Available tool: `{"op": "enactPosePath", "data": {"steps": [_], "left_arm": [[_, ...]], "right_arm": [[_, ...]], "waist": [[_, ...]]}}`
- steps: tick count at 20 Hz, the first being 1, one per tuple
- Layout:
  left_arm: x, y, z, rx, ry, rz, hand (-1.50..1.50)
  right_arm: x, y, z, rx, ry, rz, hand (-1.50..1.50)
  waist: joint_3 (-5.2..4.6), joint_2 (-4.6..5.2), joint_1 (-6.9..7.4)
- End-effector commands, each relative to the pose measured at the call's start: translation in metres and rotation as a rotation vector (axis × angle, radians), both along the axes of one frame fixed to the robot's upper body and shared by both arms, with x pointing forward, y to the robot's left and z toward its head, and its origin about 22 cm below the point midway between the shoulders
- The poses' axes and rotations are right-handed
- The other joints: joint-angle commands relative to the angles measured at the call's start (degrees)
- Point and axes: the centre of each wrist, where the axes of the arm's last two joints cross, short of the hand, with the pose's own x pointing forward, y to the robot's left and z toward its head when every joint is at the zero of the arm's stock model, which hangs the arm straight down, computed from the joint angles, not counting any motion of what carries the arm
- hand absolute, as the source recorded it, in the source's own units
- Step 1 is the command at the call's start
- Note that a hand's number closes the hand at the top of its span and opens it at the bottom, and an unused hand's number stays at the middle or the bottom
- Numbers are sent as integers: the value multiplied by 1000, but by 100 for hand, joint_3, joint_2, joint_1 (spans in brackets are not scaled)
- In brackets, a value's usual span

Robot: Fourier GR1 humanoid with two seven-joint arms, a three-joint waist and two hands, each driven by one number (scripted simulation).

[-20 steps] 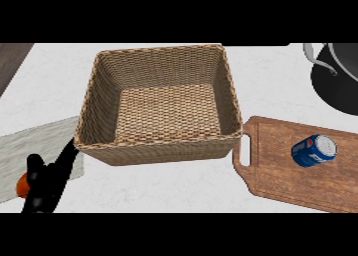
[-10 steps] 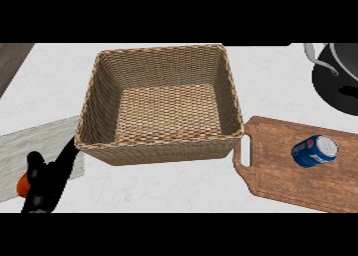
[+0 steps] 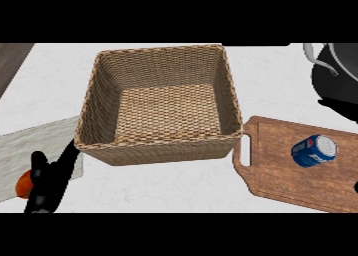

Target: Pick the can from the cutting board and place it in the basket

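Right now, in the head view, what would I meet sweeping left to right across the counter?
Orange object → left hand → wicker basket → wooden cutting board → blue can, standing on that board.

White counter (image 3: 182, 186) — dark wood edge (image 3: 3, 65) upper-left

Open above the blue can (image 3: 313, 151) on the brown wooden cutting board (image 3: 285, 175). Blocked leftward by the woven wicker basket (image 3: 231, 95) wall just beside the board; hemmed behind by a black pot (image 3: 346, 75).
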Motion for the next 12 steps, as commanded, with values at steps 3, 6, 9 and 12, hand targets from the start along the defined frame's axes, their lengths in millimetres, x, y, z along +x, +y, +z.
{"op": "enactPosePath", "data": {"steps": [3, 6, 9, 12], "left_arm": [[-1, 8, -18, -10, 92, 13, 0], [-14, -10, -25, -31, 97, 26, 0], [-4, 1, -23, -28, 97, 14, 0], [0, 7, -8, -32, 88, 10, 0]], "right_arm": [[-4, -6, -5, -11, -6, -6, -150], [1, -18, -15, 21, -11, -2, -150], [-1, 3, -37, 27, -20, 6, -150], [17, 14, -56, 4, 3, 4, -150]], "waist": [[-60, 40, -37], [-58, 40, -21], [-60, 45, -31], [-57, 57, 42]]}}
